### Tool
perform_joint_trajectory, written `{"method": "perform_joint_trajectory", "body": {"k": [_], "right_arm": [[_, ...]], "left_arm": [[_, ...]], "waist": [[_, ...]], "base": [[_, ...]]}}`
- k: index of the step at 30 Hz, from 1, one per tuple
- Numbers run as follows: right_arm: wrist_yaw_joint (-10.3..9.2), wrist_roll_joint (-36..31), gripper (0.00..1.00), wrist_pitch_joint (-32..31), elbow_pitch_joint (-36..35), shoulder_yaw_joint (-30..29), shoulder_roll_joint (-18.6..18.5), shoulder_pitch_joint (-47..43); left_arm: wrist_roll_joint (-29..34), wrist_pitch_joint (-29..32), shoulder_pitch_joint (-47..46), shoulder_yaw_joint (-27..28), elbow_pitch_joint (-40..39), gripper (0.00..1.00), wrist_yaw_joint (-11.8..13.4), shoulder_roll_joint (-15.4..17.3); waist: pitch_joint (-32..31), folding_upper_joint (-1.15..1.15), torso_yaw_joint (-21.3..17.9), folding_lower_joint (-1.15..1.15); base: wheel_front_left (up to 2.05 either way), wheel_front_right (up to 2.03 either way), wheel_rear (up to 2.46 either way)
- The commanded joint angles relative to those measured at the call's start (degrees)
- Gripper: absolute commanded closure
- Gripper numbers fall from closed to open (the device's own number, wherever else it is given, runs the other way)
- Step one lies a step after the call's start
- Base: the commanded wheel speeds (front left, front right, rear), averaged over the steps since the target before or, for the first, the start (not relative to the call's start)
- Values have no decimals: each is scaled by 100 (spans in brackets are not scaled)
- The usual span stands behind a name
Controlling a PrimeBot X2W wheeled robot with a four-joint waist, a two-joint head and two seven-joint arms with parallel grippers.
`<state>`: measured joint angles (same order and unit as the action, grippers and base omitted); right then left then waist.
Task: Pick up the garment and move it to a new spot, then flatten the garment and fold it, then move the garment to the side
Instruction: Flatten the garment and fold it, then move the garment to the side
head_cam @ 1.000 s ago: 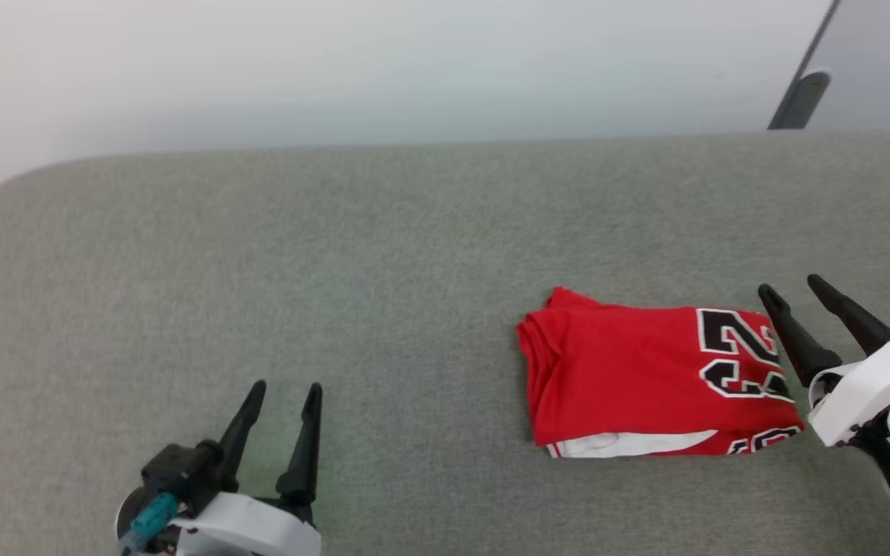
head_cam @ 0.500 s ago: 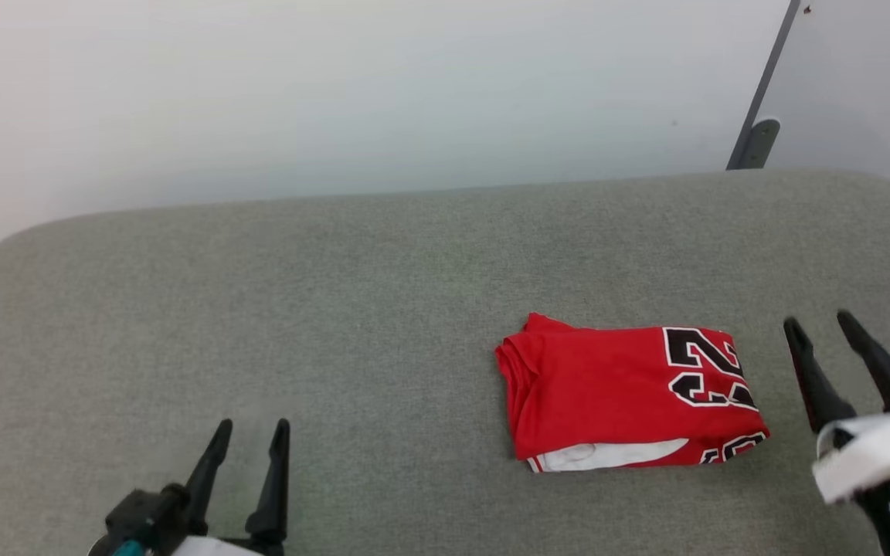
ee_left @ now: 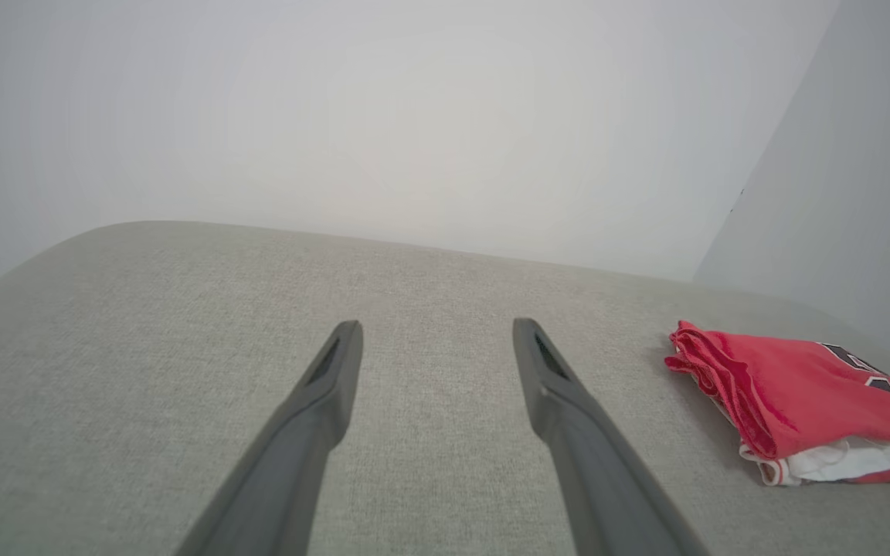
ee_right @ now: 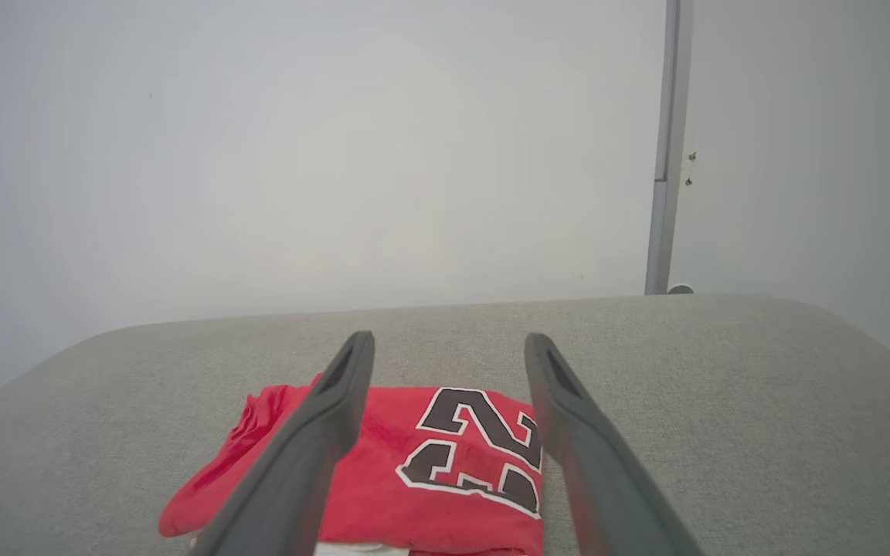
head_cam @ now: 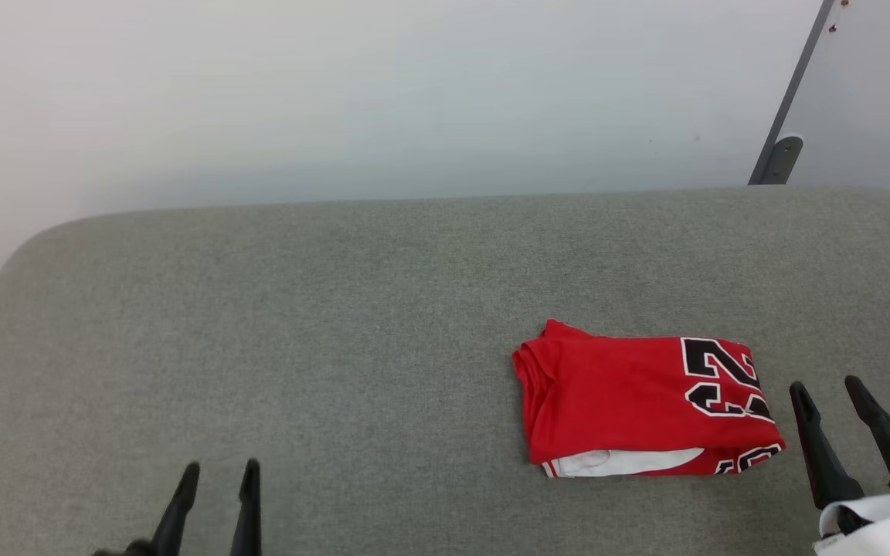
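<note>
Garment (head_cam: 646, 409) sits folded at lower right of the head frame, on the grey cushion (head_cam: 337, 309). Its long axis runs left-right, numerals at the right end, bunched folds at the left end. Right gripper (head_cam: 825, 384) is just beside the numeral end, fingers spread, nothing held. Left gripper (head_cam: 222, 465) is at lower left, fingers also spread and empty, well apart from it. Right arm is nearer for the side move. Fold looks done. Right tips probably clear the fabric, hard to call from the wrist view.
</note>
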<state>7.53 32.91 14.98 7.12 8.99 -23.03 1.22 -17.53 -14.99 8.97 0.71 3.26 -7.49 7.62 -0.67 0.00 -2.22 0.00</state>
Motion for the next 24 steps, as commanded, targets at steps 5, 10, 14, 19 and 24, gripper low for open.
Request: {"method": "perform_joint_trajectory", "body": {"k": [5,10,14,19,24], "right_arm": [[-10,-158,0,24,-320,-321,100,-387],[-10,-237,0,24,-531,-583,185,-594],[-10,-276,0,24,-629,-636,244,-648],[-10,-283,0,24,-672,-630,265,-655],[-10,-289,0,24,-678,-651,287,-678]], "left_arm": [[106,-23,477,204,-337,0,4,-143],[186,-23,698,248,-547,0,4,-226],[232,-23,699,242,-586,0,4,-260],[256,-23,653,226,-620,0,4,-287],[259,-23,640,214,-639,0,4,-306]], "waist": [[0,0,40,0],[20,0,117,0],[24,0,163,0],[15,0,175,0],[7,0,170,0]], "base": [[0,0,0],[0,0,0],[0,0,0],[0,0,0],[0,0,0]]}}
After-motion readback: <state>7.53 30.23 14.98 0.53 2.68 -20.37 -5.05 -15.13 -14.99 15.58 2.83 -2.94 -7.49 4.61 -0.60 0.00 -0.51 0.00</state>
